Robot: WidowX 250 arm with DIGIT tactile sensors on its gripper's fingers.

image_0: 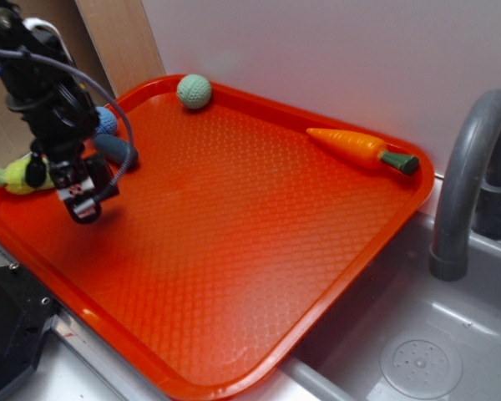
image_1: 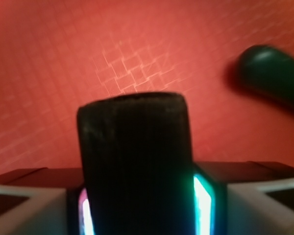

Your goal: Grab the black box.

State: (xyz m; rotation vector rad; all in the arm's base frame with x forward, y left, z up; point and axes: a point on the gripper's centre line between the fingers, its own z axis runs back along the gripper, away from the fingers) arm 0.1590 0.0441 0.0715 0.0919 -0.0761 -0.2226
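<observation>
The black box (image_1: 134, 156) is a matte black block clamped between my two lit pads in the wrist view, filling the space between them. In the exterior view my gripper (image_0: 82, 200) hangs over the left part of the orange tray (image_0: 259, 251), with the box (image_0: 83, 214) a dark shape at its tip, held a little above the tray. The dark blue-grey capsule (image_0: 115, 150) lies just behind the gripper; it also shows in the wrist view (image_1: 274, 73) at the upper right.
A green ball (image_0: 194, 91) sits at the tray's far edge, a toy carrot (image_0: 363, 150) at the far right, a yellow-green plush toy (image_0: 17, 175) and a blue ball (image_0: 107, 121) at the left. A grey sink (image_0: 417, 351) and tap (image_0: 472, 175) stand on the right.
</observation>
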